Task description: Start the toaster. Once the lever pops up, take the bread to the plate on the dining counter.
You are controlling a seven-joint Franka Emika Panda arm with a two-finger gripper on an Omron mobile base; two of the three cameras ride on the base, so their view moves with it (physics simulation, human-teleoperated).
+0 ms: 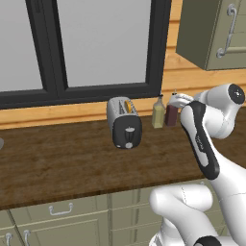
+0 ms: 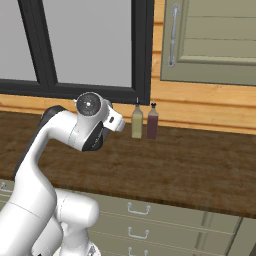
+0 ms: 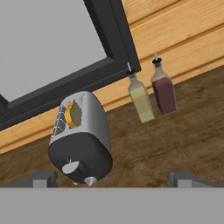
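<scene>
Your gripper [image 3: 109,177] is wide open and holds nothing, a little in front of the toaster [image 1: 124,122]. The risk is at the toaster's black end — the lever [image 3: 70,167] and the round dial [image 3: 90,180] sit close together, so a poorly aimed finger can turn the dial instead, or push the light toaster back toward the two bottles [image 1: 164,113] to its right. The toaster is small, rounded, silver — a golden bread slice [image 3: 74,114] stands in one slot.
</scene>
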